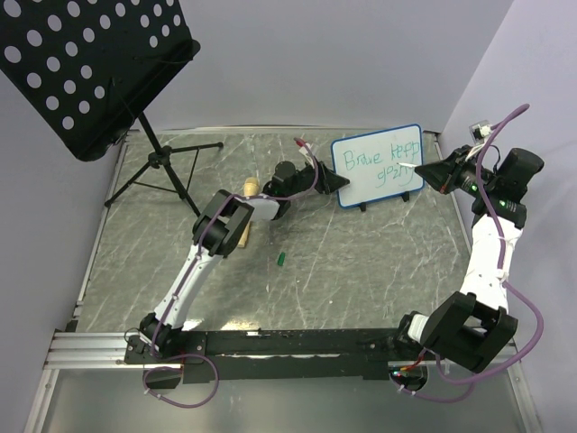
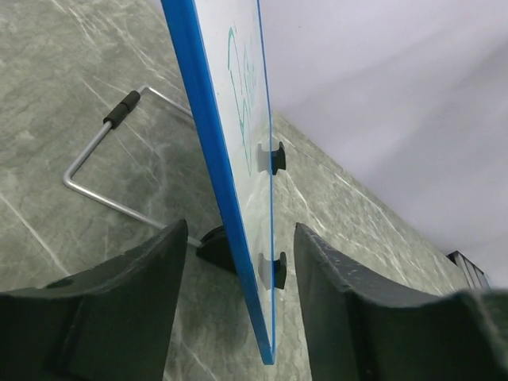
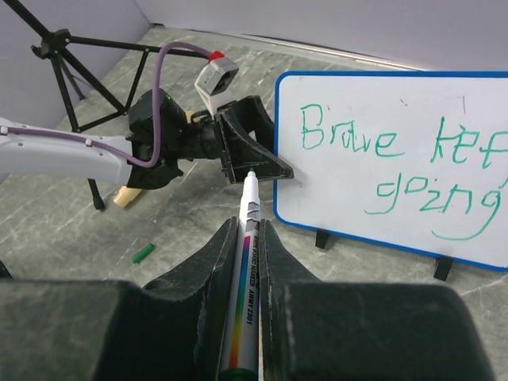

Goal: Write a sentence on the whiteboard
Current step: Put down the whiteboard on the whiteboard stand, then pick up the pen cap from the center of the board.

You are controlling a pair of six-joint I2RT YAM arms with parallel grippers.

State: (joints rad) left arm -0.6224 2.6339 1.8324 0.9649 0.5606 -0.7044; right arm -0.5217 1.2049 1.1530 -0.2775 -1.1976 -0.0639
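a grey marbled desk (image 1: 361,280) sits in a corner of pale walls (image 1: 315,54), with a black perforated music stand (image 1: 90,63) at the far left. the whiteboard (image 1: 376,167) stands upright toward the far right of the desk, on small black feet (image 3: 321,238) with a wire prop (image 2: 103,151) behind it. the sentence (image 3: 397,167), in green, reads "brave keep" over "going" and looks finished or nearly so.

the left fingers (image 1: 335,183) are apart and straddle the board's left edge. the wrist view shows a gap on each side of the blue rim, so nothing grips the board. the right fingers (image 3: 230,246) are clamped on a white marker (image 3: 248,202), its bare tip in the air, well short of the board's face. a small green piece (image 1: 281,260), probably the cap, lies on the desk between the arms.

the risks, as i judge them: the board rests only on its feet and prop, so any further press of the marker could shove or tip it backward. if the left arm pulls away at an angle, a finger could catch the rim and drag the board over. the marker tip is well away from the lettering but could streak the ink if the right arm swings into the face.
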